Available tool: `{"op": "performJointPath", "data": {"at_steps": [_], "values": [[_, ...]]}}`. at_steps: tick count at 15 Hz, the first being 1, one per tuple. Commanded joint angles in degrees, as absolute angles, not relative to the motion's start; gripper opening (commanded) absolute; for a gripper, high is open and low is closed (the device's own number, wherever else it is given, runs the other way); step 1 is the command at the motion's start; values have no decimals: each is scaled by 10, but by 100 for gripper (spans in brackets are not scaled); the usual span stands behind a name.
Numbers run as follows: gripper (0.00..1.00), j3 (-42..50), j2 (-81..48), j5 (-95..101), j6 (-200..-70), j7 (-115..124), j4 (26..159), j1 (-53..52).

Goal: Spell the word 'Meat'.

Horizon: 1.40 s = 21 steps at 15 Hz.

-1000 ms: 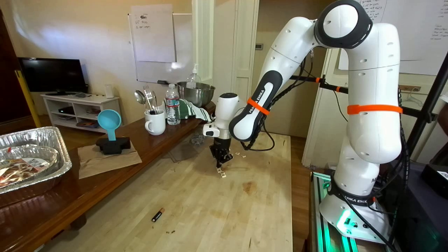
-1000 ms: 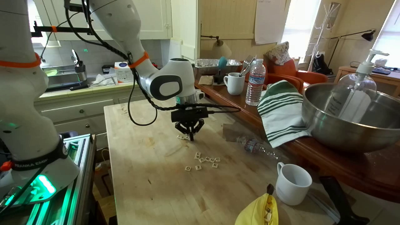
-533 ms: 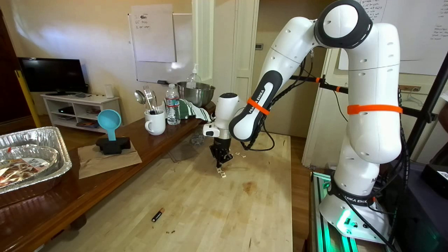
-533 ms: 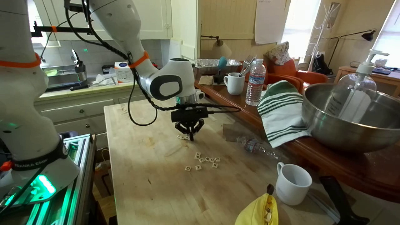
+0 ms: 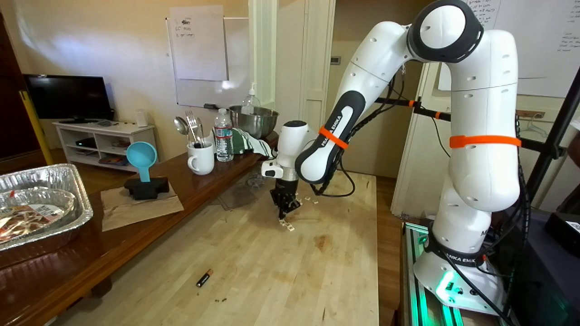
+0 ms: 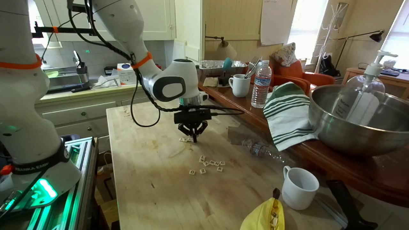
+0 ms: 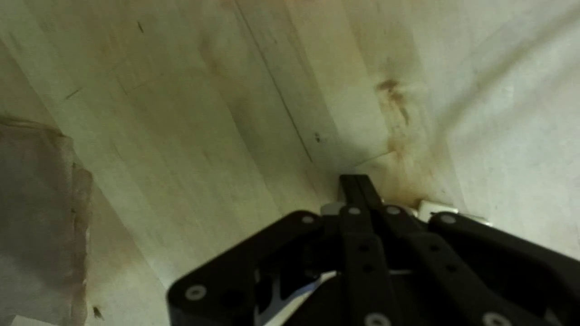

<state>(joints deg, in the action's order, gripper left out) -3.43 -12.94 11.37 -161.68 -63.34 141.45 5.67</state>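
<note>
Arm: rises near upright on the base side, bends hard at a high elbow, then the forearm slopes down and out over the table. Last link close to vertical, claw aimed straight down, tips low over the wood; contact with it, can't tell. Cable loops beside the wrist.

Claw is clenched: wrist view has both fingers side by side, pressed together to the tips.

Task pieces: short row of pale letter tiles right at the tips, running off to the left of them in an exterior view. Fingers hide part of the row in the wrist view; touching or only beside, can't tell. Its letters are too small to read.

Second group, the scattered tiles, lies near the claw, camera side in an exterior view. Clear bottle on its side, right of the claw there. White mug and yellow pouch well apart from it, nearer the camera.
</note>
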Motion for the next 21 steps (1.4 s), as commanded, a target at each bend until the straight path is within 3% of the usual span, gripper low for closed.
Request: {"op": "performJointPath", "data": {"at_steps": [1,21], "values": [[0,-48,-127,91,-1608,-636,1425,56],[0,-75,-64,10,-1592,-671,1466,54]]}}
